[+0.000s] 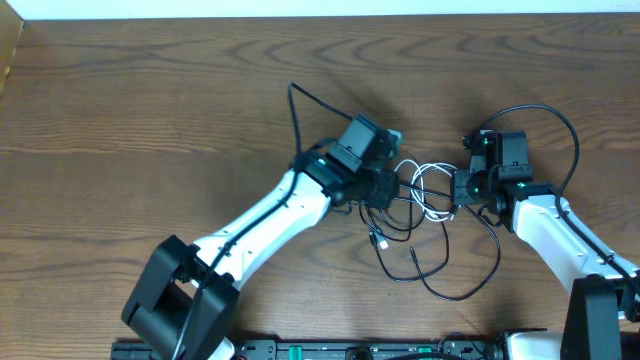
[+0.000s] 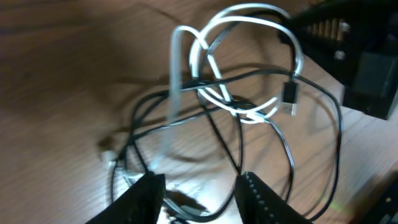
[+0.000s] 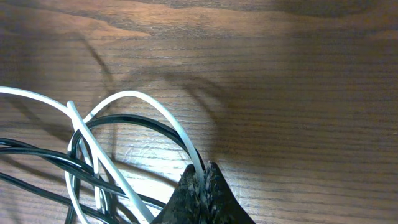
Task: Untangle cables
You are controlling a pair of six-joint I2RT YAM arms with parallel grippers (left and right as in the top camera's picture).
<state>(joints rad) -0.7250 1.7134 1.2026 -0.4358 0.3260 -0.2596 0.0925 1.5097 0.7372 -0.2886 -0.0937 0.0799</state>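
At the middle of the wooden surface (image 1: 150,100), between the two arms, a tangle of thin black cables (image 1: 450,290) and one white cable (image 1: 425,180); from the left wrist, the white cable (image 2: 249,18) in several loops, crossed over and under by the black cables (image 2: 336,124); a small dark plug (image 2: 290,93) with a metal tip hanging at the right side of those loops. At the tangle's left edge, the left pincer (image 1: 385,187), released; in its wrist view, fingers (image 2: 146,196) well apart, black cables running through the gap; cannot tell whether touching either finger. At the tangle's right edge, the right pincer (image 1: 458,187), clenched; in its wrist view, tips pressed together on the white cable (image 3: 137,96), one of the black cables (image 3: 149,122) entering the same pinch alongside; cannot tell whether gripped as well. Toward the near edge, black loops spread loose and flat on the wood; a free plug end (image 1: 379,240) lying among them, apart from both pincers.
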